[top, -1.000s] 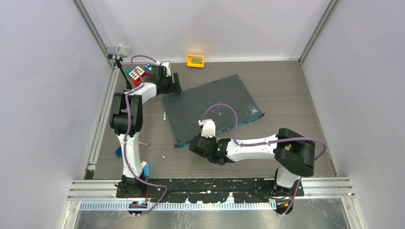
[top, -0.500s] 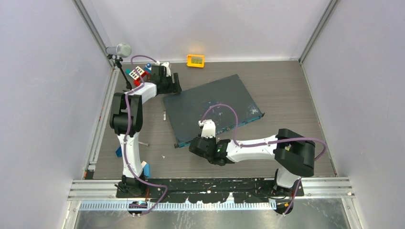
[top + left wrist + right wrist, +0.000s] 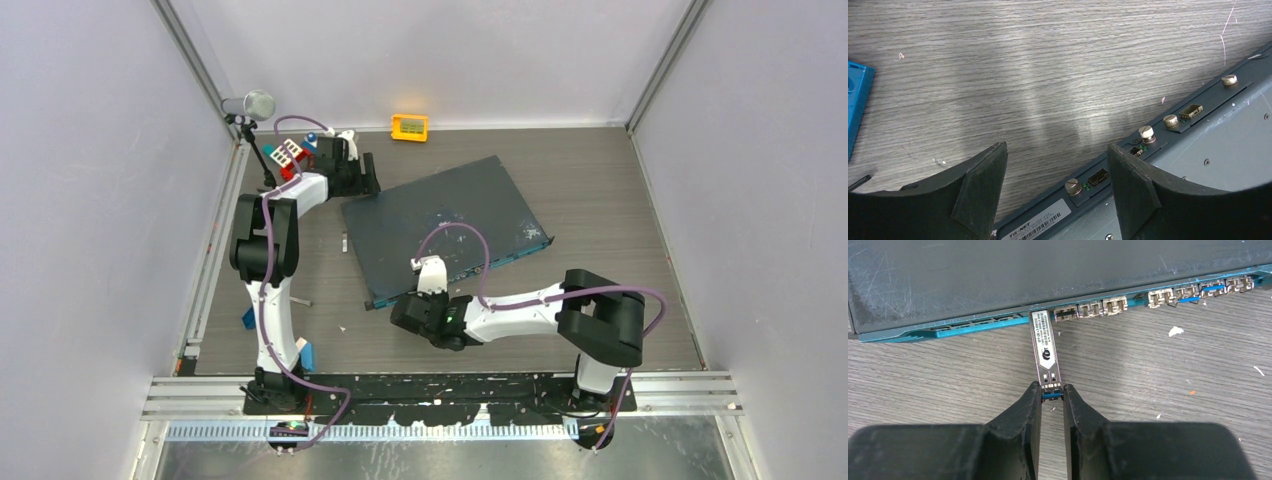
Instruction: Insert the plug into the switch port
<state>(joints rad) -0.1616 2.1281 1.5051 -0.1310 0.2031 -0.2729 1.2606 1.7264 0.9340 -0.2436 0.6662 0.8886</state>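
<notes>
Now: right pincer [image 3: 1052, 396] is all but closed, pinching the tail of the plug [image 3: 1044, 347]. The plug's long axis runs straight ahead of the pincer, low over the table [image 3: 1158, 370], and its nose meets the teal front face of the switch [image 3: 998, 275]. Nearest open switch port [image 3: 1064, 314] sits just right of the nose. Cannot tell whether the nose has entered a socket. Right arm is nearer. Farther off, left pincer [image 3: 1057, 155] gapes wide and empty at the switch's far edge.
</notes>
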